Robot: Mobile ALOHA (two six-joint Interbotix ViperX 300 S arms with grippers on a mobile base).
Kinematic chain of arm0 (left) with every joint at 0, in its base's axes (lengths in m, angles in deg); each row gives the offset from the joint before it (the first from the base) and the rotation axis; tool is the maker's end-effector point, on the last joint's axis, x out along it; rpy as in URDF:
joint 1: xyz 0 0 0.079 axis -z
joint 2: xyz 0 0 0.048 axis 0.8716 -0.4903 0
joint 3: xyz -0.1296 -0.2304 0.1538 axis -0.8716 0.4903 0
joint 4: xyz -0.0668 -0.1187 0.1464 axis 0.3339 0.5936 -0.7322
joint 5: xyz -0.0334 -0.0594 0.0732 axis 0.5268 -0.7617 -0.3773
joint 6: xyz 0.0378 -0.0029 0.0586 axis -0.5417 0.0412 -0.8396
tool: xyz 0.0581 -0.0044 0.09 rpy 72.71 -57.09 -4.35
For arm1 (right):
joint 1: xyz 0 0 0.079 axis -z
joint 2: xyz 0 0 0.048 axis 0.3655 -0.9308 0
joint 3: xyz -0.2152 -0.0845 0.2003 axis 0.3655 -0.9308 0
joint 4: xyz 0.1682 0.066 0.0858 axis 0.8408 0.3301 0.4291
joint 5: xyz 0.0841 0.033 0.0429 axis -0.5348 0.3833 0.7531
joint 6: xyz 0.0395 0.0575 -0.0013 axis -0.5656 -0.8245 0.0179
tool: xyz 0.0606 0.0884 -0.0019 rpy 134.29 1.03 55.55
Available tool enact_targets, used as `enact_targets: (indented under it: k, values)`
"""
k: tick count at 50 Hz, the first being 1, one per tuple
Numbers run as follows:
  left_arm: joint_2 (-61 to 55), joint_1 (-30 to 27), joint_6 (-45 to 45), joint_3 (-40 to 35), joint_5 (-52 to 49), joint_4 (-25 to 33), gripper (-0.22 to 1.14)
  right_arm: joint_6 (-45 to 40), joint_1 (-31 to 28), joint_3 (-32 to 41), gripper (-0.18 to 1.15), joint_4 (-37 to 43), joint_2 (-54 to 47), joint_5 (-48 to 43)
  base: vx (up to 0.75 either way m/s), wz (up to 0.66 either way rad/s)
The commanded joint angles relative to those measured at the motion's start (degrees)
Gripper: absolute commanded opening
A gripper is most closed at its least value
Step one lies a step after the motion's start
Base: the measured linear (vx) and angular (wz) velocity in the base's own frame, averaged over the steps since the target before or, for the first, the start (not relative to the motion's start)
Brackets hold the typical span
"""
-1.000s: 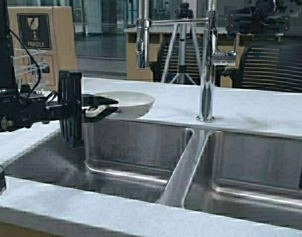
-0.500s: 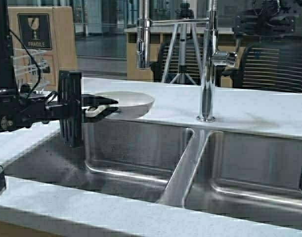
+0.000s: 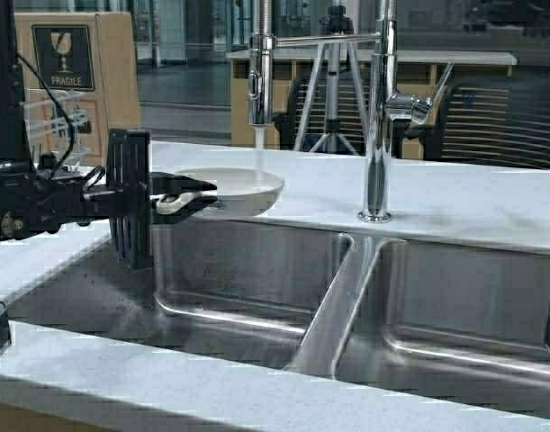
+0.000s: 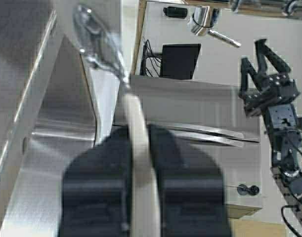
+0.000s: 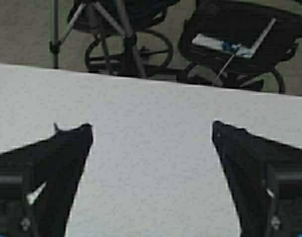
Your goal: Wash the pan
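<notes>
The small cream pan (image 3: 234,184) hangs over the back of the left sink basin (image 3: 247,270), right under the faucet's spray head (image 3: 260,90). A thin stream of water (image 3: 259,148) falls into it. My left gripper (image 3: 180,193) is shut on the pan's pale handle (image 3: 169,203); in the left wrist view the handle (image 4: 139,148) is clamped between both black fingers. My right gripper (image 5: 151,136) is open and empty above the white counter (image 5: 151,98). It also shows far off in the left wrist view (image 4: 267,59). It is partly in the high view, at the top right edge.
The tall chrome faucet (image 3: 379,135) stands behind the divider, its lever (image 3: 434,93) tilted up to the right. The right basin (image 3: 473,306) lies beside the left one. A cardboard box (image 3: 72,72) and office chairs stand behind the counter.
Water now runs from the spray head into the pan. The faucet lever has swung up and outward. My right arm has drawn away from it, up to the top right edge of the high view.
</notes>
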Motion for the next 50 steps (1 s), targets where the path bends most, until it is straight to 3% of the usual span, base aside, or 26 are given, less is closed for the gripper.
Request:
enact_targets:
  k: [1, 6, 10, 14, 21, 23, 30, 50]
  values:
    - [1.23, 0.26, -0.79, -0.62, 1.32, -0.18, 0.03, 0.18, 0.97, -1.58, 1.04, -0.09, 3.34, -0.62, 0.0, 0.0]
    - [1.23, 0.35, -0.7, -0.62, 1.32, -0.18, 0.03, 0.09, 1.05, -3.34, 1.02, -0.09, 2.46, -0.53, 0.0, 0.0]
    - [1.14, 0.35, -0.7, -0.62, 1.32, -0.18, 0.03, 0.0, 1.14, -3.87, 0.91, -0.09, 0.88, -0.53, 0.0, -0.01]
    - [1.14, 0.35, -0.7, -0.62, 1.32, -0.18, 0.03, -0.44, 0.97, -3.96, 0.65, 0.0, -1.05, -0.35, 0.0, -0.01]
    - [1.14, 0.35, -0.79, -0.44, 1.32, -0.18, 0.03, -0.97, -0.53, -3.43, 0.01, 0.18, -3.16, -0.18, 0.0, 0.0]
    - [1.05, 0.35, -0.79, -0.44, 1.32, -0.18, 0.03, -0.97, -1.23, -3.08, -0.07, 0.18, -3.69, -0.18, 0.0, 0.0]
    - [0.97, 0.35, -0.79, -0.62, 1.32, -0.18, 0.03, -0.97, -4.31, 0.0, 0.09, 0.09, -6.06, 0.0, 0.0, 0.0]
    - [0.09, 0.35, -0.79, -1.23, 2.11, -0.18, 0.03, -0.7, -13.54, 8.0, 0.05, -0.26, -8.17, 4.39, 0.0, 0.0]
